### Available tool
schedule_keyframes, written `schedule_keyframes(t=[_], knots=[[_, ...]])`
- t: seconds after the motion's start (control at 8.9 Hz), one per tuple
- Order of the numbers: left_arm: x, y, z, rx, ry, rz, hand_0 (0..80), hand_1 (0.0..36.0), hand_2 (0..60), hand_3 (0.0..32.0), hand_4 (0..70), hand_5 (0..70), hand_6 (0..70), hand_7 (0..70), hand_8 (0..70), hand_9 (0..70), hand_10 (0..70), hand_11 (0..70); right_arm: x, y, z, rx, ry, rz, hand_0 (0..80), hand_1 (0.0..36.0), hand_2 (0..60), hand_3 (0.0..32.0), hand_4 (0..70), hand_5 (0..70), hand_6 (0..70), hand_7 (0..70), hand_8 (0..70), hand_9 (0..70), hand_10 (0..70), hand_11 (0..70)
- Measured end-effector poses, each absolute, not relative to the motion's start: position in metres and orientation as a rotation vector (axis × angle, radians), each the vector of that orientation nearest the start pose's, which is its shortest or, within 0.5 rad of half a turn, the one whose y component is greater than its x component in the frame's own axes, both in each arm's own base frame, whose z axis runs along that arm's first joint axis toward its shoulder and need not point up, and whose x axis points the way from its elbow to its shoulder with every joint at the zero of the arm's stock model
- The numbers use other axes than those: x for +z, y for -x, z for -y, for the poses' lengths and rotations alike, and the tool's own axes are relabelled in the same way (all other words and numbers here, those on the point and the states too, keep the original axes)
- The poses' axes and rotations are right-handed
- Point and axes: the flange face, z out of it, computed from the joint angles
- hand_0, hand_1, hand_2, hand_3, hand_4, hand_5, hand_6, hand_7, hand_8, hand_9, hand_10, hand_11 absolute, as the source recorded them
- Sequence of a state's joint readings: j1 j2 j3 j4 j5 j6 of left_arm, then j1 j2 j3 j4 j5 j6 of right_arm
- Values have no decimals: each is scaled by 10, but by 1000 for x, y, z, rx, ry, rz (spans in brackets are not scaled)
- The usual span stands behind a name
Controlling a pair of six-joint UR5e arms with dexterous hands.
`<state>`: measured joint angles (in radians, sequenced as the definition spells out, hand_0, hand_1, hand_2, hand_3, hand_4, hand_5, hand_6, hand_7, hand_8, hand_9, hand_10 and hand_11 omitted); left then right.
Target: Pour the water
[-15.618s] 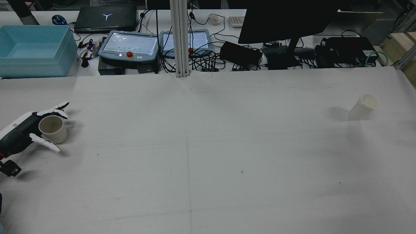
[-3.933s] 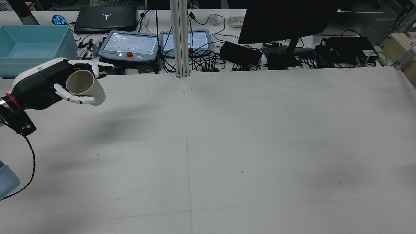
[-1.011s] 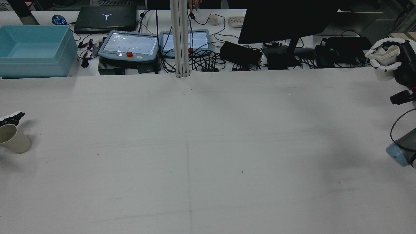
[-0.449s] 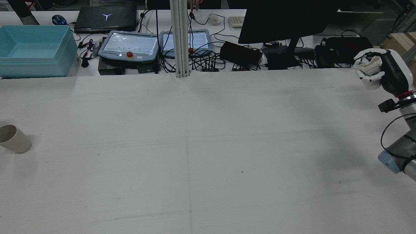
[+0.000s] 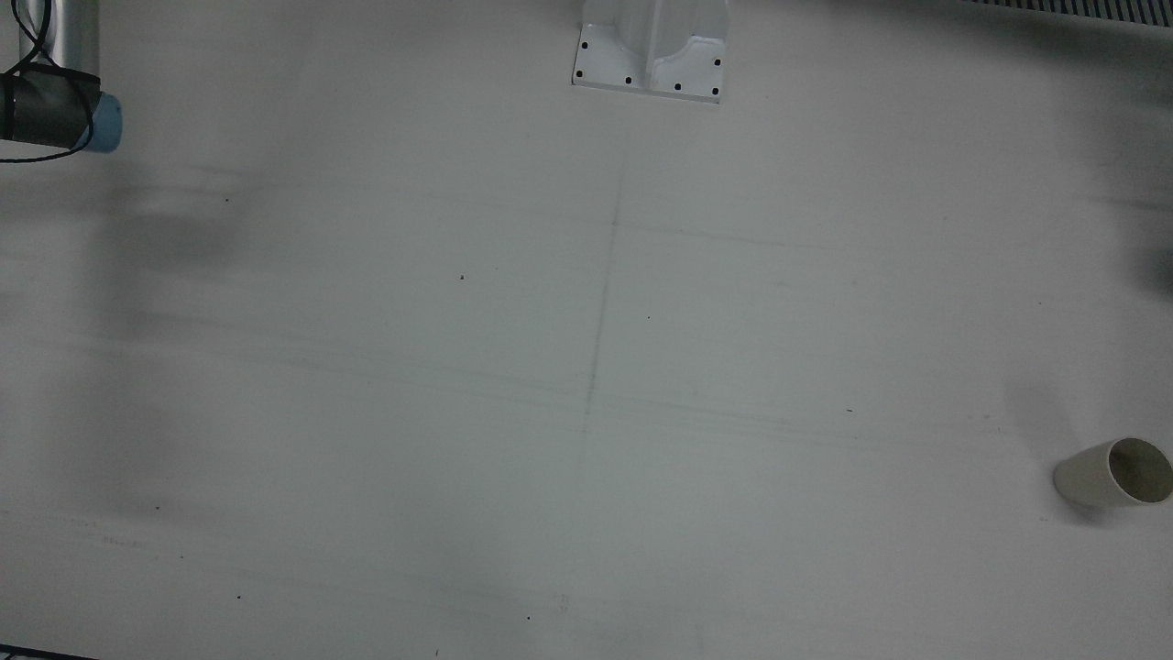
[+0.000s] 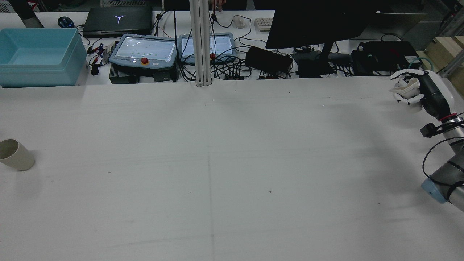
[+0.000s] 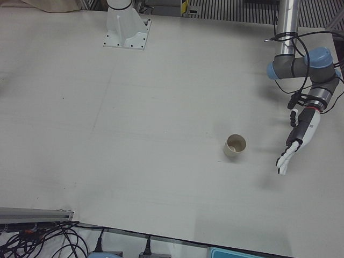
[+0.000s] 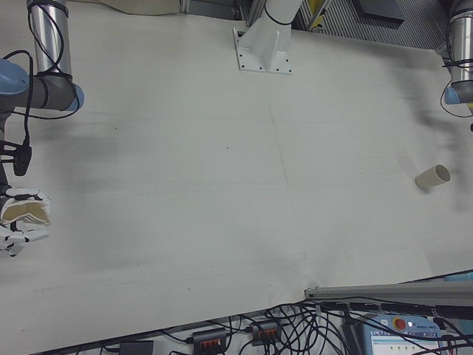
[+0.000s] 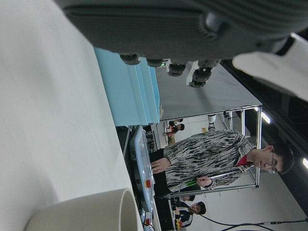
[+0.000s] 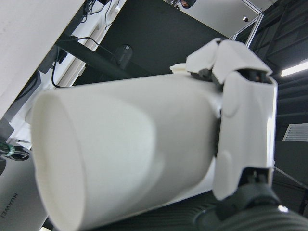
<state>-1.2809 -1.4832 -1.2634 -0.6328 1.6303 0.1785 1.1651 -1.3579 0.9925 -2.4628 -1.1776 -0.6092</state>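
Dim, even overhead light, soft smeared shadows on table (image 5: pixel 367 367), grainy, hand views blurred close-up

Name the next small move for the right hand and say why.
Probably carry the white cup toward the beige cup: the right hand grips it at the table's far right edge, while the beige cup stands free and upright at the opposite side, the left hand open beside it.

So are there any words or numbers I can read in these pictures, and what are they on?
"HUAWEI": on a grey device at the bottom left of the right hand view.
A glowing Y-shaped logo, no letters: on the laptop lid in the rear view.
Tablet screens: too small to read.
Cups: no print visible.
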Motion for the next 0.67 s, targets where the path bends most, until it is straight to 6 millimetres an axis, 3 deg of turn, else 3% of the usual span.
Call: schedule_keyframes(t=[0.22, 0.34, 0.45, 0.56, 0.67], knots=[[804, 5, 459, -1710, 173, -2246, 334, 0, 0, 16, 189, 0, 60, 12, 2, 0, 0, 0, 806, 80, 585, -2030, 740, -2678, 655, 323, 574, 0, 384, 258, 700, 700, 700, 700, 340, 500], [803, 7, 457, -1713, 172, -2248, 349, 0, 0, 20, 188, 0, 60, 13, 2, 0, 0, 0, 813, 82, 581, -2030, 762, -2677, 698, 297, 402, 0, 399, 236, 679, 667, 677, 700, 249, 379], [803, 8, 455, -1717, 174, -2250, 290, 0, 0, 28, 186, 0, 58, 11, 1, 0, 0, 0, 819, 83, 578, -2041, 781, -2674, 610, 194, 16, 0, 226, 143, 438, 402, 378, 466, 6, 12], [803, 9, 454, -1720, 177, -2250, 209, 0, 0, 38, 185, 0, 56, 10, 1, 0, 0, 0, 827, 82, 574, -2061, 792, -2669, 539, 127, 0, 0, 33, 65, 178, 41, 32, 8, 0, 0], [803, 9, 454, -1722, 178, -2249, 199, 0, 0, 38, 185, 0, 56, 10, 1, 0, 0, 0, 833, 81, 570, -2078, 791, -2665, 500, 100, 0, 0, 0, 40, 57, 0, 1, 0, 0, 0]])
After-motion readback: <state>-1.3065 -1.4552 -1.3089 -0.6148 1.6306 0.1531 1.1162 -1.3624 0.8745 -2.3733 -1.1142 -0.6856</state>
